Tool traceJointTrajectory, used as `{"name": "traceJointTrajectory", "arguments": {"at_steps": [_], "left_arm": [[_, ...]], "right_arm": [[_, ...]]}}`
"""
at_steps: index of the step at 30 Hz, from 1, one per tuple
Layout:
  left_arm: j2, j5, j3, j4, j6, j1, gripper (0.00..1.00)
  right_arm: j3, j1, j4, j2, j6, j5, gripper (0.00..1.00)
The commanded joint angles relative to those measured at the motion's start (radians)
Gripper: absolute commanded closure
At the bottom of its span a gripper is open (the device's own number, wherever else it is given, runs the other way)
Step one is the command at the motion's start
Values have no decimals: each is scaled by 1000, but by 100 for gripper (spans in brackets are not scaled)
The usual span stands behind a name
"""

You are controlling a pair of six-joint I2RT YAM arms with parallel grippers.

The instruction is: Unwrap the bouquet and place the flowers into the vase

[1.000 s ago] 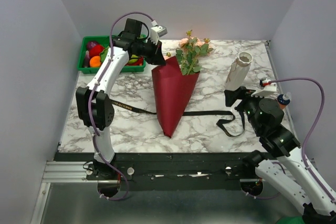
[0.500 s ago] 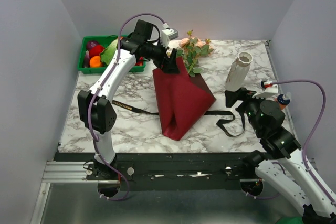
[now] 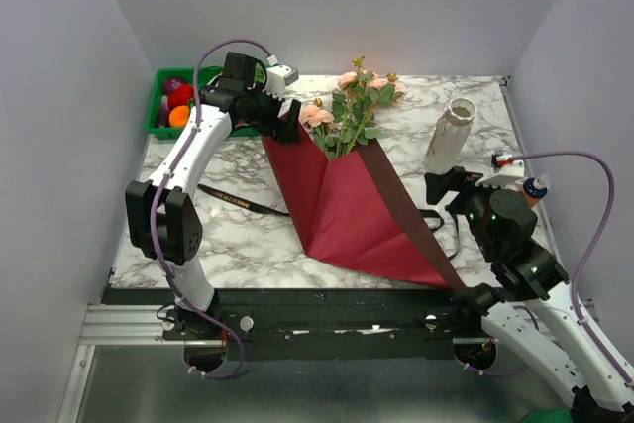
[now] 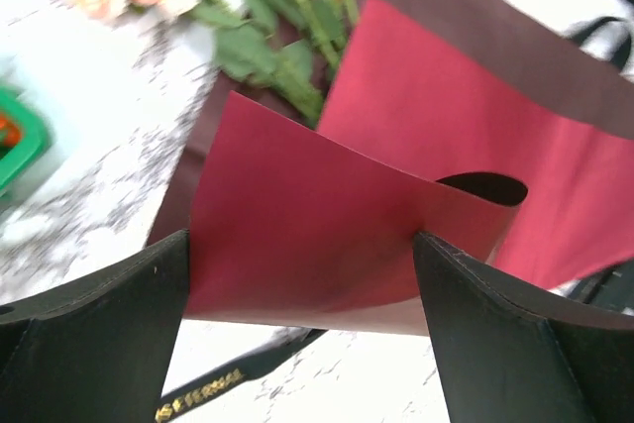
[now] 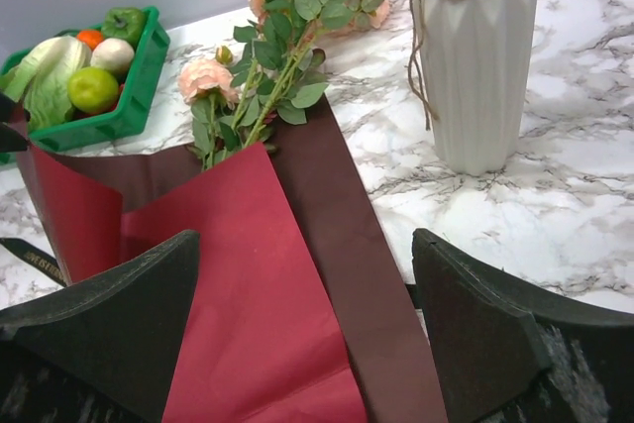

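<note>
Item: bouquet [image 3: 342, 180], mid-worktop, partly unwrapped; maroon paper sheet [image 3: 371, 220] fanned out flat from centre toward 5 o'clock, one fold raised on the 10 o'clock side. Flowers [image 3: 349, 116]: peach blooms and leafy stems lying on the sheet's upper edge, heads toward 12 o'clock. Vase [image 3: 452, 134]: upright at 2 o'clock, apart from the paper. Black ribbon [image 3: 234, 202]: loose on the worktop [image 3: 238, 245], trailing toward 9 o'clock. Green tray [image 3: 157, 111]: 10 o'clock corner. Left hand [image 3: 289, 124]: fingers spread wide, raised paper fold between them, unpinched. Right hand [image 3: 442, 183]: spread wide, empty, near 4 o'clock, facing vase and stems. Step in hand, by judgement: unwrapping nearly complete. Next move likely calls for gripping the stems below the leaves, lifting clear of the paper, then aiming the ends at the narrow neck
</note>
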Motion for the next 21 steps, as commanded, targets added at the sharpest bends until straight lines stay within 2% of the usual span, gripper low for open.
{"name": "traceJointTrajectory", "arguments": {"at_steps": [1,3,6,11,14,16,19,21], "left_arm": [[-78,-381,-48,60,-48,33,1],[-124,-473,-110,104,-73,91,1],[-190,-519,-162,129,-79,159,1],[-271,-484,-167,91,-41,201,1],[-303,-331,-150,51,-27,199,1],[-305,-206,-132,13,-10,196,1],[-287,-41,-124,-20,30,133,1],[-257,23,-136,-30,74,60,1]], "right_arm": [[28,-4,-33,-24,-27,27,6],[21,-2,-38,-31,-30,26,6],[3,-4,-37,-30,-23,12,6],[-46,-4,32,21,0,-34,6],[-80,-4,133,136,-4,-118,6],[-48,-2,161,299,-1,-163,5],[20,-4,184,509,2,-197,5],[32,-4,233,564,-3,-210,5]]}}
